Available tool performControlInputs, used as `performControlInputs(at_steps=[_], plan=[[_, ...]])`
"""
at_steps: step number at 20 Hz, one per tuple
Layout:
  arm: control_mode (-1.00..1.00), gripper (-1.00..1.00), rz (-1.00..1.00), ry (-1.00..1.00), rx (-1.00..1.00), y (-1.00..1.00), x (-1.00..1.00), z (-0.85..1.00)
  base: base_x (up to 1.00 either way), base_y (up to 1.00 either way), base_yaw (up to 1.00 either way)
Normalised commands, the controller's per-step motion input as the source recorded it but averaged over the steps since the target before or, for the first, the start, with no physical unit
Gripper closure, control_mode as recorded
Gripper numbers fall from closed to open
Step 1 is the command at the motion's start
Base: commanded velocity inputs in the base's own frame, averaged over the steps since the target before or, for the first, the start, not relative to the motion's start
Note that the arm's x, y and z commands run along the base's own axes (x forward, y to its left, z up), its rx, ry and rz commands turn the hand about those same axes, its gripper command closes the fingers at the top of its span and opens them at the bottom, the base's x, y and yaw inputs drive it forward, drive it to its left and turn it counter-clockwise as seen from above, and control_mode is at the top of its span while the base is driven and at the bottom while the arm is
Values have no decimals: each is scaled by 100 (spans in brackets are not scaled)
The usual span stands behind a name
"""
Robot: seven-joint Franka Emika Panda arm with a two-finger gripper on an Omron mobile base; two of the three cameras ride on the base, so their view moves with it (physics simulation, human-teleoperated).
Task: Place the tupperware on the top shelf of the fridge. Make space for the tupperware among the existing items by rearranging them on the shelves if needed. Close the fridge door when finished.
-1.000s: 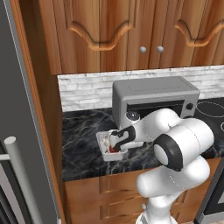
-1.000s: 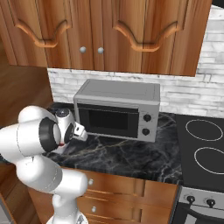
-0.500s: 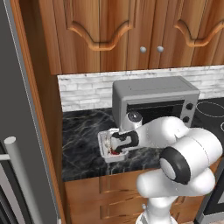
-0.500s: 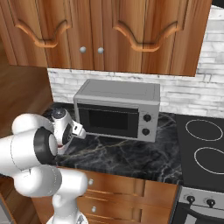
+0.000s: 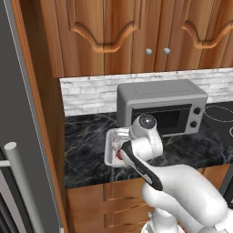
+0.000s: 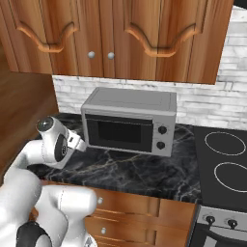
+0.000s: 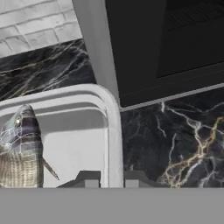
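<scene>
The tupperware (image 5: 112, 144) is a small clear tub on the black marble counter, just left of the toaster oven's front. A red food shows inside it, and in the hand view a pale striped lump (image 7: 19, 151) lies in it. My gripper (image 7: 111, 180) is shut on the tupperware's right rim (image 7: 114, 131), one fingertip (image 7: 89, 179) inside the tub and the other (image 7: 134, 178) outside. The white wrist (image 5: 142, 136) covers the tub's right end. At the far left stands the grey fridge door (image 5: 20, 100) with its silver bar handle (image 5: 20, 186). The fridge's inside and the top shelf are out of view.
The grey toaster oven (image 5: 159, 107) (image 6: 128, 120) stands close behind the tub. A wood side panel (image 5: 45, 113) separates the counter (image 5: 86, 154) from the fridge. Wooden cabinets (image 6: 111, 34) hang overhead. Stove burners (image 6: 226, 159) lie to the right.
The jaws are still shut on the tub's rim. The arm's elbow has swung down and to the right. The tub has shifted and turned a little.
</scene>
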Motion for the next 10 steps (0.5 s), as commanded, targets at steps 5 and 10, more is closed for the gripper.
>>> performControlInputs(at_steps=[5, 10], plan=[[-100, 100, -38, 0, 5, -25, -52, 93, 0, 0, 0], [-100, 100, -42, -5, 21, -57, -46, 74, 0, 0, 0]])
